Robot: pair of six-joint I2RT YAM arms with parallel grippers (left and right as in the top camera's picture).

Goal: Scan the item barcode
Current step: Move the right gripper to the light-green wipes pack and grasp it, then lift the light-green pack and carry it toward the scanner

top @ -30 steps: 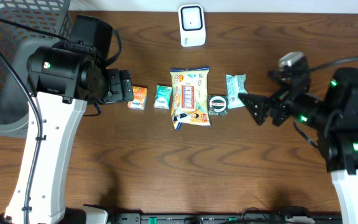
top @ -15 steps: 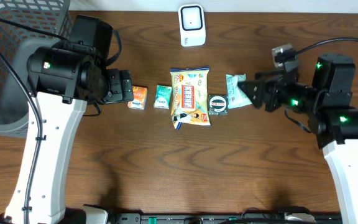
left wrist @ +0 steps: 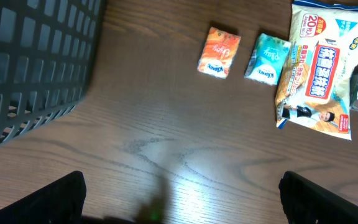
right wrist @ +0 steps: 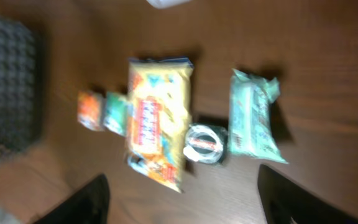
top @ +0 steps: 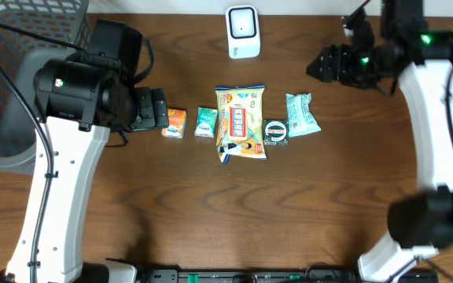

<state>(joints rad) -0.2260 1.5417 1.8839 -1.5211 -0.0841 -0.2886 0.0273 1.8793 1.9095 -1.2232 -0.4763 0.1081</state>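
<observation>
We see 5 items lying in 1 row across the middle of the desk (top: 132, 220): from left to right, an orange packet (top: 174, 123), a small teal packet (top: 204, 123), a large yellow snack bag (top: 241, 122), a square black packet (top: 275, 131) just beside the bag's right edge, and a mint-green packet (top: 301, 115) just right of the black one; the white scanner (top: 242, 32) stands at the far edge, well apart from the row; the left hand (top: 157, 108) hovers just left of the orange packet, its fingers (left wrist: 55, 199) spread wide and empty; the right hand (top: 321, 65) hangs to the right of the scanner and beyond the mint-green packet, fingers (right wrist: 89, 199) apart, grasping nothing; a dark mesh basket (top: 14, 79) sits at the far left.
</observation>
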